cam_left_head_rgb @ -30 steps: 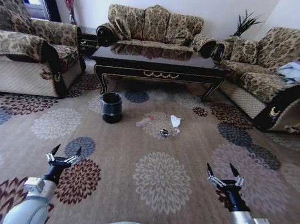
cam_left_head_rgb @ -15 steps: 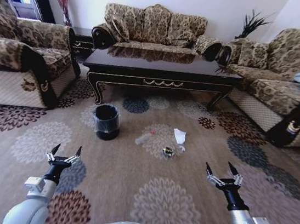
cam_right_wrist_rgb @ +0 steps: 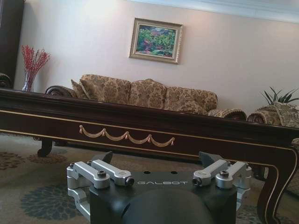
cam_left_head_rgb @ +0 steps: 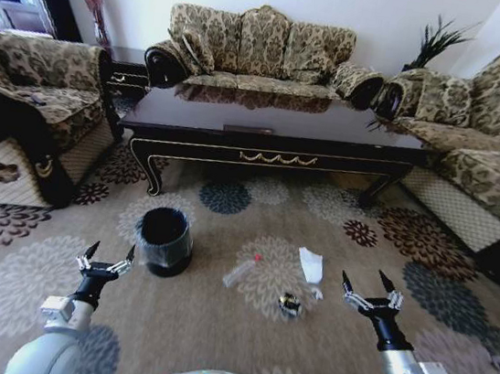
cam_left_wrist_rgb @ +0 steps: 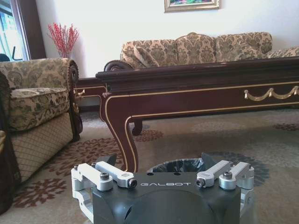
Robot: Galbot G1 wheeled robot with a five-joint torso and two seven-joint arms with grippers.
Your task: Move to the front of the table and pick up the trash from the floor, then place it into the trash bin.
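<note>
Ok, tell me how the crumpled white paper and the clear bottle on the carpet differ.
The crumpled white paper is opaque white and bunched up; the clear bottle is see-through, slim, and lies on its side with a red cap. The bottle lies nearer the trash bin; the paper lies farther from it. Both rest on the floor.

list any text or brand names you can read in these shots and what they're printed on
"GALBOT" on the dark housing of the left gripper, in the left wrist view.
"GALBOT" on the dark housing of the right gripper, in the right wrist view.
The framed painting on the wall shows no readable text.
The trash bin, the clear bottle and the dark wrapper are too small to read any print on.
</note>
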